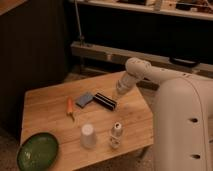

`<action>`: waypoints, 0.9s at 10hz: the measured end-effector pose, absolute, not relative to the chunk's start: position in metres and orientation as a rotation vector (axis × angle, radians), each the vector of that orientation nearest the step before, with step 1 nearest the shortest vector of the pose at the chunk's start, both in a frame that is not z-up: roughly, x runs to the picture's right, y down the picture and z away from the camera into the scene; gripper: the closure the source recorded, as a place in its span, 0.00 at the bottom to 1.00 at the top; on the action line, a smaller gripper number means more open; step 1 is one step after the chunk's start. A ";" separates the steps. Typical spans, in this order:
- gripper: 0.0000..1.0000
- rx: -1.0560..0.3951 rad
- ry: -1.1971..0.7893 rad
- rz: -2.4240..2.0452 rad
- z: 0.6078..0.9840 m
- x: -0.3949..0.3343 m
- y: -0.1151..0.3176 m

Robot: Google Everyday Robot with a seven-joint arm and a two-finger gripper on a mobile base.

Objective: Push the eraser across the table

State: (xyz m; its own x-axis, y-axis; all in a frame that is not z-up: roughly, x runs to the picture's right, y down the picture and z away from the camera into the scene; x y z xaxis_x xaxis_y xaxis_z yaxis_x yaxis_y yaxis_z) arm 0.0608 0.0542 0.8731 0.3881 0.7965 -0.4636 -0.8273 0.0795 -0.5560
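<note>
Low, square and topped with light wooden planks, the table (pixel 47 102) stood before a dark wall (pixel 30 45) and a metal rail (pixel 100 52). My arm (pixel 150 72) reached over its far right edge. My gripper (pixel 120 93) hung low above the planks, just beside the right end of the eraser (pixel 105 101). Whether the gripper was released or clenched could not be determined, and contact with the eraser could not be confirmed. The eraser lay near the table's middle, set diagonally, with a flat blue-grey block (pixel 84 99) just beside its left end. A carrot (pixel 70 107) lay left of the block. Nearer the front edge stood a white cup (pixel 88 136) and a small pale bottle (pixel 116 134). A green bowl (pixel 37 151) sat at the front left corner.
</note>
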 end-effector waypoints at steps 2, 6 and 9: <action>0.94 -0.804 0.039 1.235 0.886 0.063 0.059; 0.94 -0.665 -0.006 1.292 0.901 0.066 0.049; 0.94 -0.625 0.012 1.304 0.917 0.070 0.048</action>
